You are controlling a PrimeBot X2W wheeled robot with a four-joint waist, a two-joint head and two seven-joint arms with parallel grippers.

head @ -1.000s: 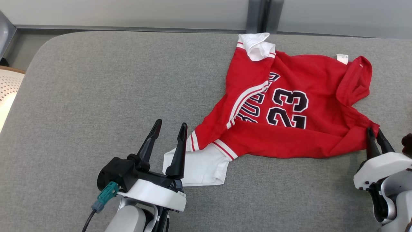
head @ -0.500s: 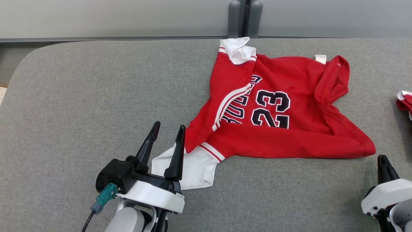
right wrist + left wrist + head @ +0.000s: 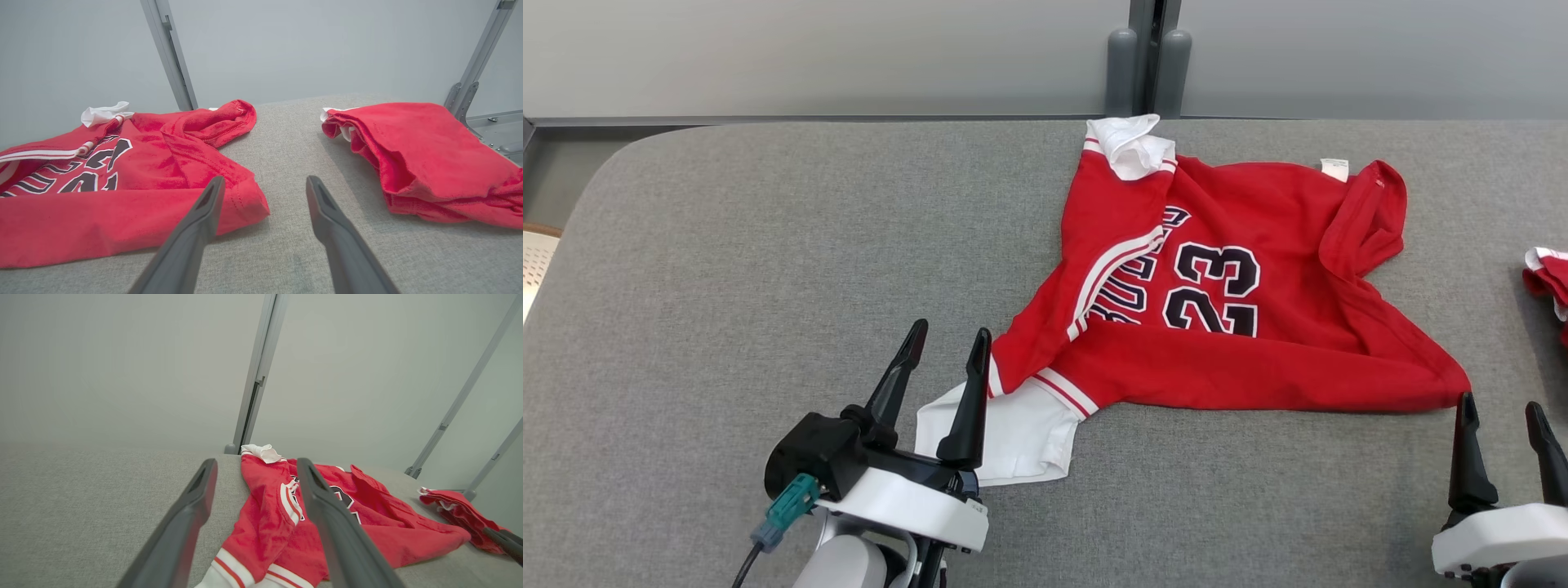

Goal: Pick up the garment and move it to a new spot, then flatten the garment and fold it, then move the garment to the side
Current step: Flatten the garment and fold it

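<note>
The garment point(image 3: 1225, 327) is a red jersey with white sleeves and a black "23", lying rumpled on the grey table point(image 3: 768, 245), also seen as the garment point(image 3: 282, 522) and the garment point(image 3: 102, 196). My left gripper point(image 3: 943, 347) stands open at its near white sleeve point(image 3: 1005, 429), nothing between the fingers; in its own view the left gripper point(image 3: 255, 467) frames the red cloth beyond. My right gripper point(image 3: 1503, 404) is open just off the jersey's near right corner, empty; in its own view the right gripper point(image 3: 265, 181) has that corner beside its left finger.
A second red garment point(image 3: 1547, 282) lies bunched at the table's right edge, large in the right wrist view as the red garment point(image 3: 425, 163). Grey wall panels with a vertical post point(image 3: 1143, 57) stand behind the table. Bare grey cloth stretches left of the jersey.
My right gripper has let go of the jersey's near right corner, drawn back toward me and opened. The head camera has shifted, so the whole scene slid. The left gripper stays open.
</note>
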